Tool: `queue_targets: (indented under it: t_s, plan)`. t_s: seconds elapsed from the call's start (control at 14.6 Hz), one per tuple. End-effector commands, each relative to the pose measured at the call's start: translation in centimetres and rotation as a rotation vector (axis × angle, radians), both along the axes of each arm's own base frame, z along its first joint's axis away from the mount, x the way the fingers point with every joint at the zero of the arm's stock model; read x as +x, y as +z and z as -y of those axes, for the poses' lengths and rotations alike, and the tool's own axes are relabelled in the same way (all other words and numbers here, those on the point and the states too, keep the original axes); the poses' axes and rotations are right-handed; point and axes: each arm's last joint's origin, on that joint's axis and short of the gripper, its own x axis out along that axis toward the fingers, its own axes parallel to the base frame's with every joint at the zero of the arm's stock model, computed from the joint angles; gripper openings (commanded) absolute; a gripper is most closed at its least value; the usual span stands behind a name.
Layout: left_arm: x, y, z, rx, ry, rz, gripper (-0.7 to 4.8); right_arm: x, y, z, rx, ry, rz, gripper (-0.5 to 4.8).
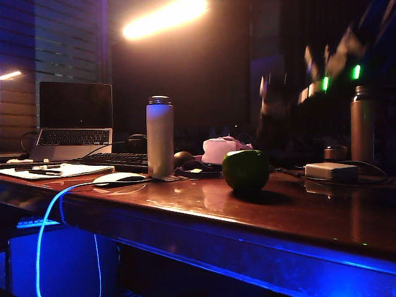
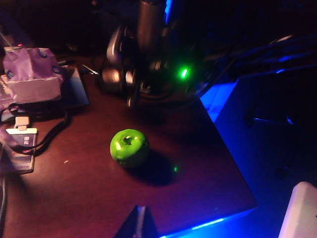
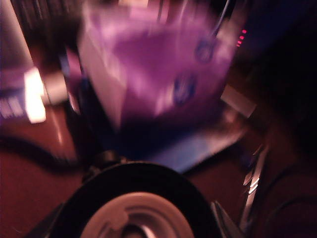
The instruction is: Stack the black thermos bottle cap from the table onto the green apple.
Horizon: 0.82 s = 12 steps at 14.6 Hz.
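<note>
I have the right gripper (image 3: 136, 218) clamped on the cap (image 3: 133, 208), hollow side up, ready for the apple (image 1: 245, 170) at centre frame. Left gripper (image 2: 138, 223) low in its view; it's closed and empty.

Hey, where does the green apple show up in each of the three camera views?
Exterior view: the green apple sits on the table right of centre, right of the white bottle.
Left wrist view: the apple lies near the middle, stem dimple up, on bare wood.
Right wrist view: not in it; blurred, a black cap fills the foreground.
Shared landmark: the purple-and-white box behind the apple.
</note>
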Motion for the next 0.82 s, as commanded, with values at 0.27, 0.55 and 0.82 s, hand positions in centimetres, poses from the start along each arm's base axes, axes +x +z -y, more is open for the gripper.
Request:
queue_targets:
  t_s: [0.27, 0.55, 0.82]
  plan:
    - [-0.1, -0.2, -0.2, 0.064, 0.056, 0.002, -0.03, -4.0, 7.4, -0.1, 0.141, 0.14, -0.031, 2.33]
    - [-0.1, -0.2, -0.2, 0.064, 0.056, 0.002, -0.03, -5.6, 7.3, -1.9, 0.162, 0.252, -0.159, 2.33]
    - [-0.1, -0.2, -0.2, 0.064, 0.056, 0.003, -0.03, -7.0, 6.3, -4.9, 0.13, 0.323, -0.275, 2.34]
